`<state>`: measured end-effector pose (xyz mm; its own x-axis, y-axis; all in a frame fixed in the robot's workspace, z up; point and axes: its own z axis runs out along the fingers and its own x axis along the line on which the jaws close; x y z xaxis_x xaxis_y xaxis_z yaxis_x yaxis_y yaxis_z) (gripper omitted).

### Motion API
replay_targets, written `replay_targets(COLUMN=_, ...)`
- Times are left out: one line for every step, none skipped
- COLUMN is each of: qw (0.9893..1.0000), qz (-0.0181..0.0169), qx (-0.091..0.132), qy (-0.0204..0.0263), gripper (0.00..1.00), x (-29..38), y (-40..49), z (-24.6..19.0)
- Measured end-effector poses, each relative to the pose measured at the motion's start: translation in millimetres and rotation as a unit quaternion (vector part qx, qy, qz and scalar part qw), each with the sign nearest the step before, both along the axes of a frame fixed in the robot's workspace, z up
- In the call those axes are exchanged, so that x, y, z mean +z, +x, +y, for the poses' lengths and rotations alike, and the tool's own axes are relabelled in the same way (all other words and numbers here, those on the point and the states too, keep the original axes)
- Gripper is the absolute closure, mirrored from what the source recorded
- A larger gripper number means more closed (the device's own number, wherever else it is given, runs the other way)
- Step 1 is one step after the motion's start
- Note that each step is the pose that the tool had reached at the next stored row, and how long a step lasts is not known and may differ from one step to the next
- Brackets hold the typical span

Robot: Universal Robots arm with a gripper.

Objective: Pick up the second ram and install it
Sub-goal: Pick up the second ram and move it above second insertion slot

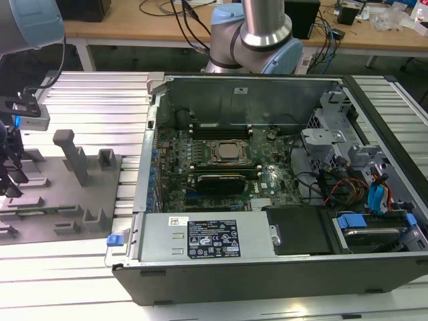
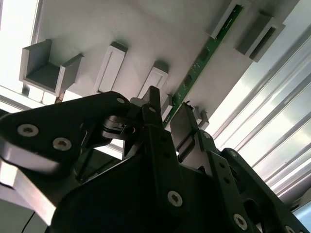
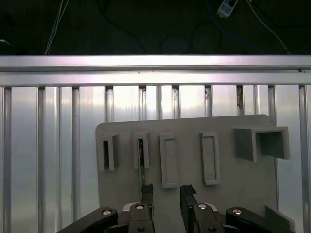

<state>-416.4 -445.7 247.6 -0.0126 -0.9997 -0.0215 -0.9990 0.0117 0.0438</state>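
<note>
Second ram point(image 3: 141, 158) stands on edge in a narrow slot of the grey holder plate point(image 3: 228, 194) in the first wrist view, with an upright block close on either side. The pincer point(image 3: 166, 194) hangs released over its near end. Its fingers point(image 3: 147, 194) are apart with bare plate between them, and one finger lines up with the green edge. Past the plate's far rim lie the open slats of the bench point(image 3: 48, 145).

In the second wrist view its green face point(image 2: 201, 60) shows, and its end runs toward the gap between the fingertips point(image 2: 155, 116). Whether they touch it I cannot tell.

In the exterior view the plate point(image 1: 40, 231) lies beside the open computer case point(image 1: 267, 281), with a strip of slats between them. The arm point(image 1: 30, 23) is above the plate at the exterior view's left.
</note>
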Motion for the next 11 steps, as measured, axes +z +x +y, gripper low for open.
replay_targets(qw=1.0, qz=0.0, qx=0.0, qy=0.0, gripper=0.64, x=-1.0, y=-0.1, z=0.1)
replay_targets(qw=1.0, qz=0.0, qx=0.0, qy=0.0, gripper=0.64, x=-2.4, y=-0.1, z=0.1)
replay_targets(qw=1.0, qz=0.0, qx=0.0, qy=0.0, gripper=0.64, x=-3.1, y=-0.1, z=0.1)
replay_targets(qw=1.0, qz=0.0, qx=0.0, qy=0.0, gripper=0.64, x=-3.6, y=0.0, z=0.0)
replay_targets(qw=1.0, qz=0.0, qx=0.0, qy=0.0, gripper=0.64, x=-4.4, y=0.0, z=0.0)
replay_targets(qw=1.0, qz=0.0, qx=0.0, qy=0.0, gripper=0.64, x=-5.7, y=0.0, z=0.0)
replay_targets(qw=1.0, qz=0.0, qx=0.0, qy=0.0, gripper=0.64, x=-6.3, y=0.0, z=0.0)
replay_targets(qw=1.0, qz=0.0, qx=0.0, qy=0.0, gripper=0.64, x=-7.5, y=0.0, z=0.0)
replay_targets(qw=1.0, qz=0.0, qx=0.0, qy=0.0, gripper=0.64, x=-8.6, y=0.0, z=0.0)
replay_targets(qw=1.0, qz=0.0, qx=0.0, qy=0.0, gripper=0.64, x=-9.5, y=0.0, z=0.0)
replay_targets(qw=1.0, qz=0.0, qx=0.0, qy=0.0, gripper=0.64, x=-10.0, y=0.0, z=0.0)
